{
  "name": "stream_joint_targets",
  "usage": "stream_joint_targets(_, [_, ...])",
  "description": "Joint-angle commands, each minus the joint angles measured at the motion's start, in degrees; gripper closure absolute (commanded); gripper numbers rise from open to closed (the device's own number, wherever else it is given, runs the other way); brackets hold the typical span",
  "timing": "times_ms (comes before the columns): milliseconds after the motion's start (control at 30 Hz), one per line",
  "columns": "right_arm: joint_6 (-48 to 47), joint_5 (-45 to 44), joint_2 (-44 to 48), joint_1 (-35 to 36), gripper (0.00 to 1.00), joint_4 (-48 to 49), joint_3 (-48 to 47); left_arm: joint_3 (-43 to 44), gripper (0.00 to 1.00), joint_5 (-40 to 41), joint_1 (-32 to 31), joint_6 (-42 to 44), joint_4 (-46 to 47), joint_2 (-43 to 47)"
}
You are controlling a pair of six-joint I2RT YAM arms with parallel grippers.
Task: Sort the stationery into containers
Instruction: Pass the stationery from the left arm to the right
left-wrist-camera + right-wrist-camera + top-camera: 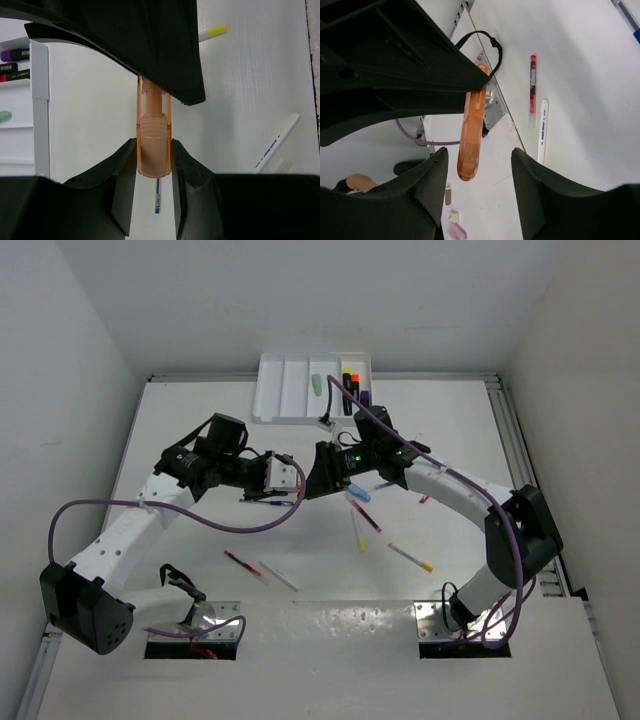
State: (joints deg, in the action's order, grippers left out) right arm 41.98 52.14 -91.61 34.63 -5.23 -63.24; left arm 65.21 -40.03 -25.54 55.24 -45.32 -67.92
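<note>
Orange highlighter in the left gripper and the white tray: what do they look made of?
Orange highlighter: likely translucent plastic, glossy; an inner core shows through the shell. White tray: looks like moulded opaque plastic, smooth, with thin divider walls; not certain from above.

The white table carries a divided tray at back and scattered pens.

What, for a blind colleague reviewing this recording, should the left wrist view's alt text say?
The left gripper is shut on a translucent orange highlighter, vertical in frame between its black fingers, under a large black housing. Behind lie the white table, scattered pens and, at left, the white tray.
</note>
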Motion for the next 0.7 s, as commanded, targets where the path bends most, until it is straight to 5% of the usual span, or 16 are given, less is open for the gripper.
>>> stream_joint_targets(0, [-0.7, -0.6, -0.2, -0.4, 0.47, 0.6, -2.9, 1.2, 0.89, -1.2, -0.8, 1.2, 0.0, 0.9])
stream_joint_targets(567, [7.4, 2.0, -0.2, -2.9, 0.69, 10.0, -0.3, -0.3, 0.89, -1.1, -0.8, -0.5, 2.4, 0.1])
stream_joint_targets(667, [7.2, 2.4, -0.2, -2.9, 0.86, 10.5, 0.1, -0.5, 0.89, -1.1, -0.8, -0.7, 2.5, -0.2])
